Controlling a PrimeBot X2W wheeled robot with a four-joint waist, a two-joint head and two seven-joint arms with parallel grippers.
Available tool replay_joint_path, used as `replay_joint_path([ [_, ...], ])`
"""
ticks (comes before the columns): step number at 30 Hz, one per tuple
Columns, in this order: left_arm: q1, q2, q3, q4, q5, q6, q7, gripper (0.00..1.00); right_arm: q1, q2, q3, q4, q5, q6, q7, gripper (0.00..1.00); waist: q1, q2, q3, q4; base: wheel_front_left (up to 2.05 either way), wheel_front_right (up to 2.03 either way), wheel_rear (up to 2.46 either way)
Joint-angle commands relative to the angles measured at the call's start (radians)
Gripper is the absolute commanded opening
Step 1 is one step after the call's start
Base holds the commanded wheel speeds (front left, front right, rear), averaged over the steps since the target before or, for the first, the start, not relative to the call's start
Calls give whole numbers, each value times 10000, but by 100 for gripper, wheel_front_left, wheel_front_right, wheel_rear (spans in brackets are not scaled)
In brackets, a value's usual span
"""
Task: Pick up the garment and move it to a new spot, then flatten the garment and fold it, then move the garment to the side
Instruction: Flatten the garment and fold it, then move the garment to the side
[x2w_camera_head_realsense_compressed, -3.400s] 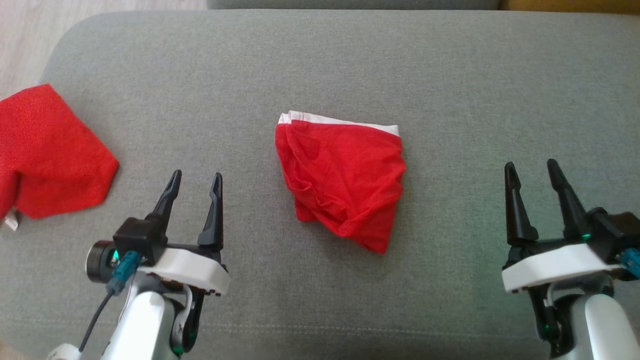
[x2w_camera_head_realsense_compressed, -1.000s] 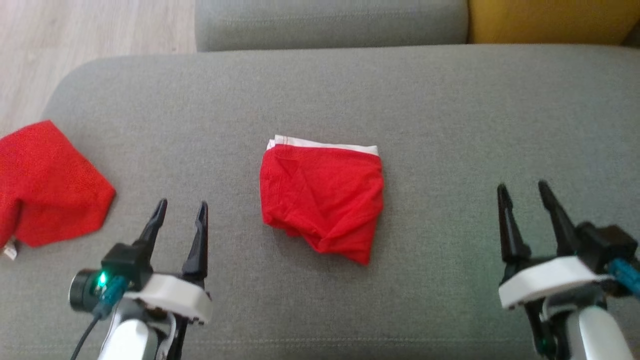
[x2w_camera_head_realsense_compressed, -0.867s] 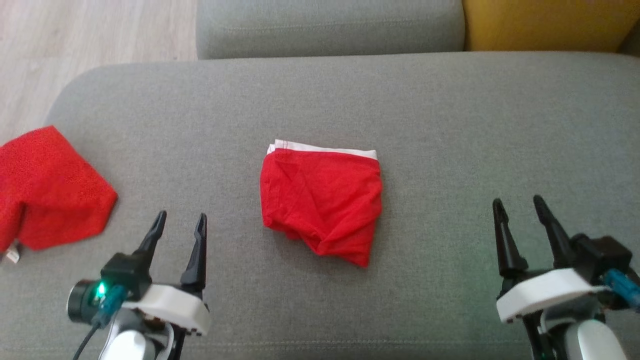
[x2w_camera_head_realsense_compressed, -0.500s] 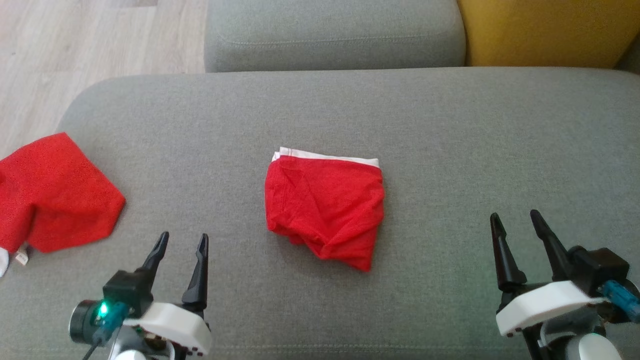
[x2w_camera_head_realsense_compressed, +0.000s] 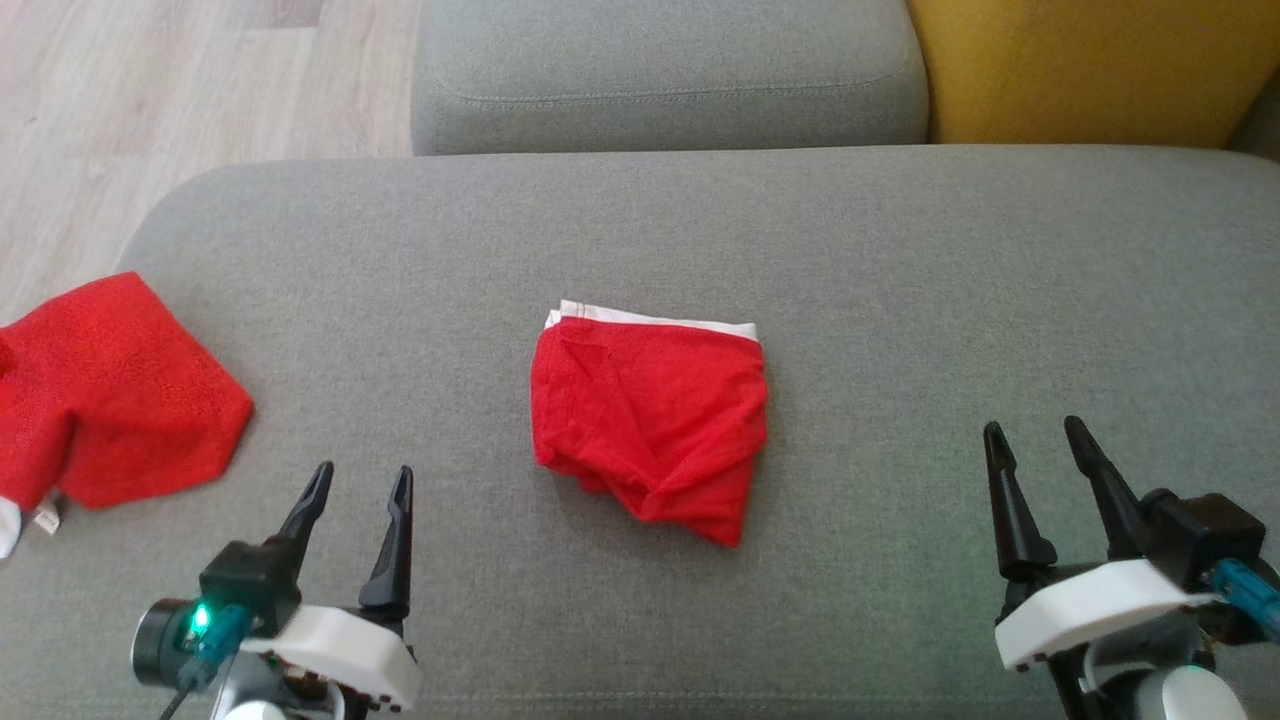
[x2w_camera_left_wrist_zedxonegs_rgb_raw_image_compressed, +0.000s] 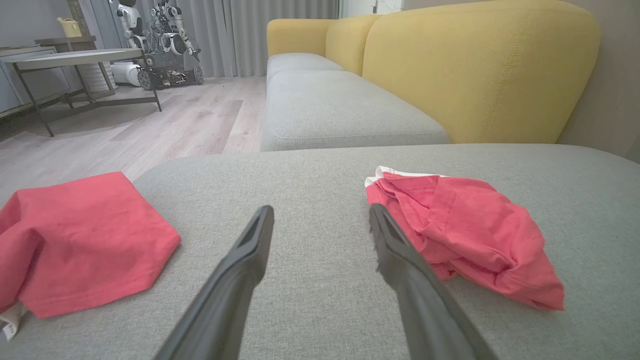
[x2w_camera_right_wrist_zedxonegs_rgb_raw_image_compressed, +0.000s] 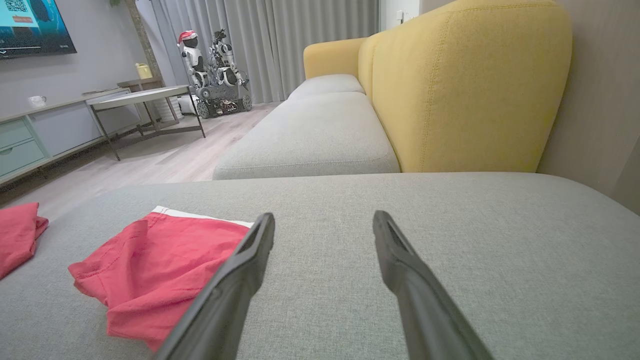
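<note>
The garment (x2w_camera_head_realsense_compressed: 650, 425) is laid on the cushion (x2w_camera_head_realsense_compressed: 900, 300); left tool (x2w_camera_head_realsense_compressed: 363, 470) at 7 o'clock, right tool (x2w_camera_head_realsense_compressed: 1032, 425) at 4, are held open.

Red garment (x2w_camera_head_realsense_compressed: 650, 425), white band along far edge, lay at centre of grey cushion (x2w_camera_head_realsense_compressed: 900, 280). Roughly folded into squarish wad, surface creased, near-right corner bunched to point. Rested flat on cushion.

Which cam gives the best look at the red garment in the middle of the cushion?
Head view: middle garment whole from above, white band along its far edge. Left wrist view: low, oblique, the left tool's finger hides one edge. Right wrist view: the right tool's finger covers one side.
</note>
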Motion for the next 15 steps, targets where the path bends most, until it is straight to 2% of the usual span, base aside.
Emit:
replay_joint_path([
  [1,-360,195,339,-388,-106,102,-6,100,-159,-52,228,-419,45,65,-7,100,0,0,7,-2,0,0,0],
  [15,-380,241,230,-434,-124,202,-16,100,-243,-51,244,-313,29,65,-33,100,0,0,80,-28,0,0,0],
])
